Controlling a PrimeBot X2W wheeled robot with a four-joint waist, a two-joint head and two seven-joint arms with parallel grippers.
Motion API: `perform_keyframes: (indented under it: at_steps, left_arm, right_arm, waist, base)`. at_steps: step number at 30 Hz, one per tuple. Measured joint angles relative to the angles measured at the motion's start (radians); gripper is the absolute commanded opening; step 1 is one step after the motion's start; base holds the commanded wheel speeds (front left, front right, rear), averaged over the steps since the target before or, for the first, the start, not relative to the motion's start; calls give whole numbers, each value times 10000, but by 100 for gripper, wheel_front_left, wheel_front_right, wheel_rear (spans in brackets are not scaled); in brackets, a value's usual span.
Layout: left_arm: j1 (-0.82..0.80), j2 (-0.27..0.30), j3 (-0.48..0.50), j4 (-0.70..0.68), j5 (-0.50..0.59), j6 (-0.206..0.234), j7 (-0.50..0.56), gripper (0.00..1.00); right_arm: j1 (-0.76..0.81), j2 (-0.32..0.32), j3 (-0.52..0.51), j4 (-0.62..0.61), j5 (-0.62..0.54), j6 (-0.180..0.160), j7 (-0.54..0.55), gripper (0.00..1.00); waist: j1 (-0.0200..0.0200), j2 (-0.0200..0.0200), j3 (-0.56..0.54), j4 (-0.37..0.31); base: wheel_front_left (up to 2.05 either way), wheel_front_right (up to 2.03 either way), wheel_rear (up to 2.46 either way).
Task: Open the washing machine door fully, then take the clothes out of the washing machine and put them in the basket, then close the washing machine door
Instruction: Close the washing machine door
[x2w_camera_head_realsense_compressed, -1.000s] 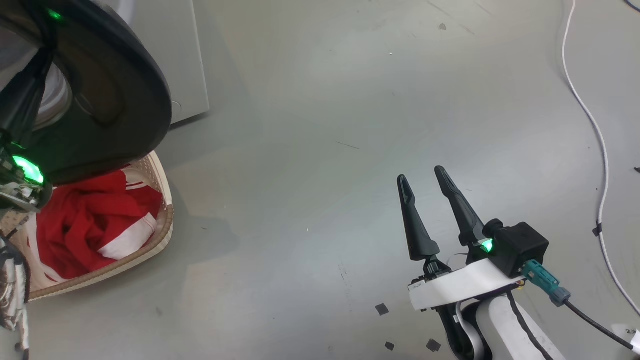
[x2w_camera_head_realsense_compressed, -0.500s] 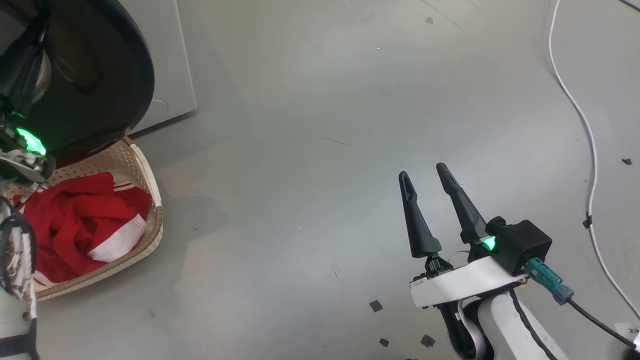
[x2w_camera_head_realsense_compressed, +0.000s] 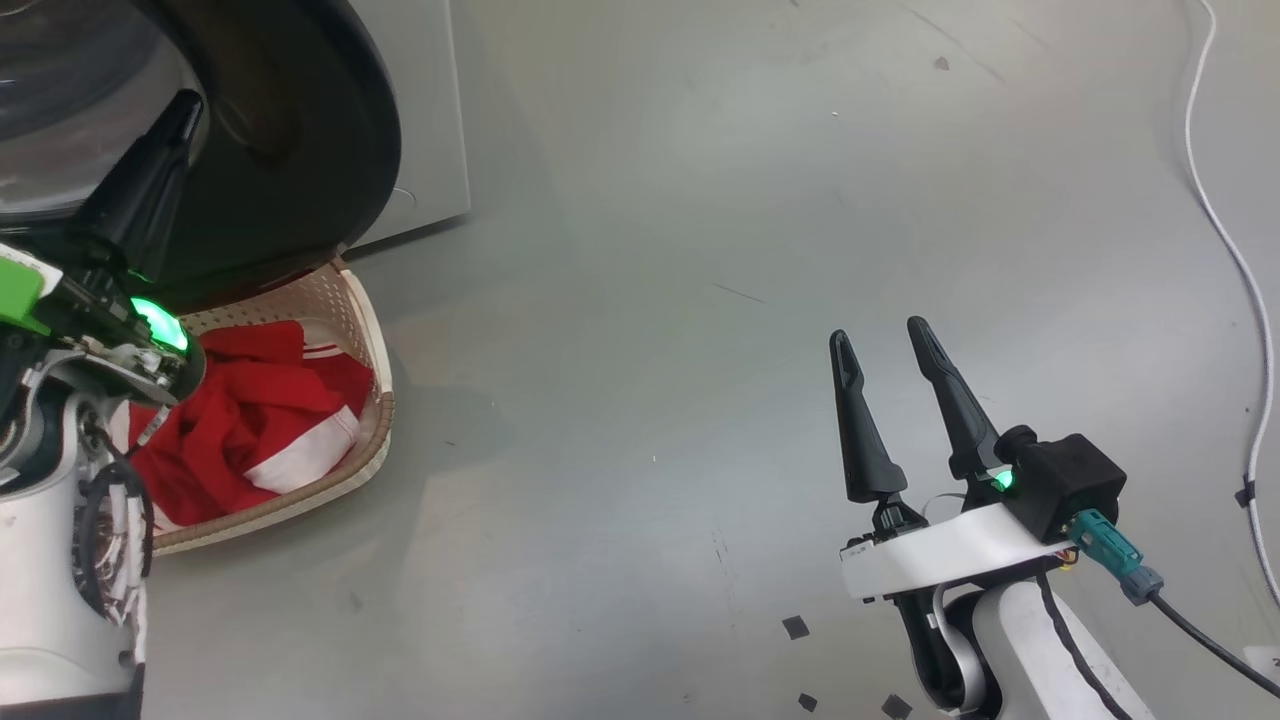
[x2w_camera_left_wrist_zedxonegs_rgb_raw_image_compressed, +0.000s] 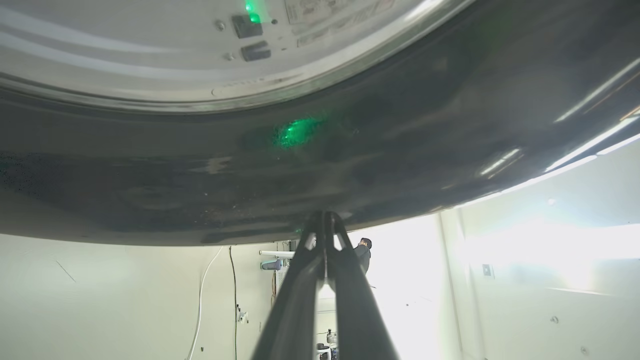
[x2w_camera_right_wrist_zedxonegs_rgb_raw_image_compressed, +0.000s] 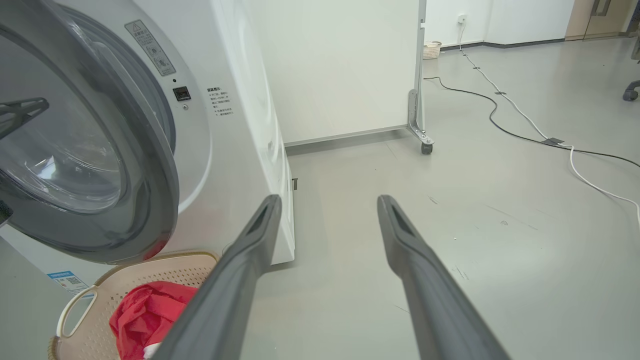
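Note:
The washing machine door, round and glossy black, stands partly open at the upper left, over the basket's far end. My left gripper is shut with nothing in it, fingertips against the door's outer face. In the left wrist view the left gripper meets the door's dark rim, below the washing machine. The cream basket holds the red clothes. My right gripper hangs open and empty over bare floor. The right wrist view shows the right gripper, the washing machine, door, basket and clothes.
A white cable runs along the floor at the far right. Small black tape pieces lie near my right arm. A wheeled partition panel and more cables stand beyond the machine. A person is far off.
The head camera has shifted. My left gripper's shut fingers have come into view against the door, and the door covers less of the basket. The right gripper holds its pose.

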Motion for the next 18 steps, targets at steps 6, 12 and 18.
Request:
perform_keyframes:
  at_steps: [6, 12, 18]
  left_arm:
    - [833, -554, 445, -86, -364, -272, -33, 0]
    - [1715, -1045, 602, -345, -694, -347, -75, 0]
    - [2557, -1126, 704, -800, -723, -351, -115, 0]
  right_arm:
    - [1, -2, -196, 186, -301, 0, 0, 100]
    - [12, -4, -426, 299, -397, 0, 0, 100]
    - [66, -84, -658, 403, -518, 0, 0, 100]
  waist:
    - [0, 0, -181, 603]
    - [0, 0, -390, 1182]
    - [0, 0, -624, 1807]
  base:
    - [0, 0, 0]
    - [0, 0, 0]
    - [0, 0, 0]
